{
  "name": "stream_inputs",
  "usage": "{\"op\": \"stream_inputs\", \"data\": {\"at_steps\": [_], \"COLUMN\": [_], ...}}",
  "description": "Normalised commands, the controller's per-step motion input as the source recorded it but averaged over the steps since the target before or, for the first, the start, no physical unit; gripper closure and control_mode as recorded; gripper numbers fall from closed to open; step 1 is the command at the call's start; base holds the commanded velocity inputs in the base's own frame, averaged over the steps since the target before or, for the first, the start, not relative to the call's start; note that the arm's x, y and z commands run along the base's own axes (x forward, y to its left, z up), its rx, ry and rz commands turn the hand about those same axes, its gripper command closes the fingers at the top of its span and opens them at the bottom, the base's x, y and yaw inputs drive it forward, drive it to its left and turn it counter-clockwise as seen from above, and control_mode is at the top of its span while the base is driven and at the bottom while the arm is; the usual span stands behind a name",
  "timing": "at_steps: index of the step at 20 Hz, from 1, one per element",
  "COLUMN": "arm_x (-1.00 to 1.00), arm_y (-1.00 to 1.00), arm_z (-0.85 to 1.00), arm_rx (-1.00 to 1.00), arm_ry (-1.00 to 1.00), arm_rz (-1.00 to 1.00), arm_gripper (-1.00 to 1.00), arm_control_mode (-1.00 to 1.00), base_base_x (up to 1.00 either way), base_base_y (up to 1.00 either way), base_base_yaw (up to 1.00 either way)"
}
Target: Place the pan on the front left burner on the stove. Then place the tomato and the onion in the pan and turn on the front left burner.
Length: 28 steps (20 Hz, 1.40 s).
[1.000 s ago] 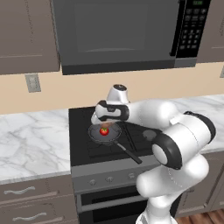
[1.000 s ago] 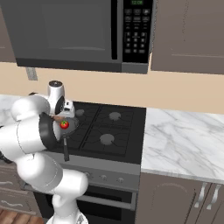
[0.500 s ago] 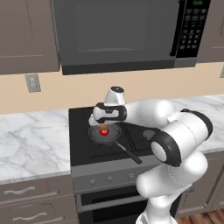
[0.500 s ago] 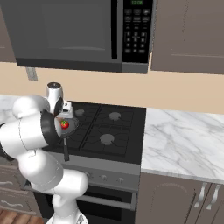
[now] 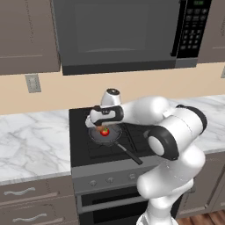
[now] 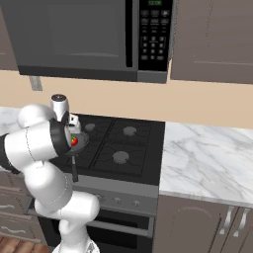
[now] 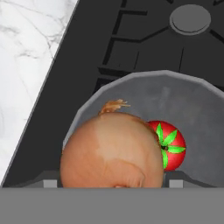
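Flanking the black stove, white marble counter (microwave above); pincer grips the onion.

This is a home kitchen, a rendered one. A black four-burner gas stove with a steel knob panel and an oven door below sits between white marble counters. A dark microwave with a keypad hangs above it, flanked by brown wall cabinets. Drawers with curved metal handles run under the counter, and a wall outlet sits on the beige backsplash.
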Motion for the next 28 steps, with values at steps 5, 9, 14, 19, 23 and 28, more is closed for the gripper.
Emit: {"op": "stream_inputs", "data": {"at_steps": [5, 9, 14, 19, 23, 28], "arm_x": [0.14, 0.11, 0.05, 0.00, -0.03, -0.05], "arm_y": [0.00, 0.02, 0.09, 0.03, 0.00, 0.00], "arm_z": [-0.23, -0.21, -0.04, 0.00, 0.00, 0.00], "arm_rx": [-0.06, -0.04, -0.01, 0.00, 0.00, 0.00], "arm_ry": [0.00, 0.00, 0.00, 0.06, 0.05, 0.01], "arm_rz": [0.00, 0.00, 0.00, 0.00, 0.00, 0.00], "arm_gripper": [1.00, 1.00, 1.00, 1.00, 1.00, -1.00], "arm_control_mode": [-1.00, -1.00, -1.00, -1.00, -1.00, -1.00], "base_base_x": [0.00, 0.00, 0.00, 0.00, 0.00, 0.00], "base_base_y": [0.00, 0.00, 0.00, 0.00, 0.00, 0.00], "base_base_yaw": [0.00, 0.00, 0.00, 0.00, 0.00, 0.00]}}
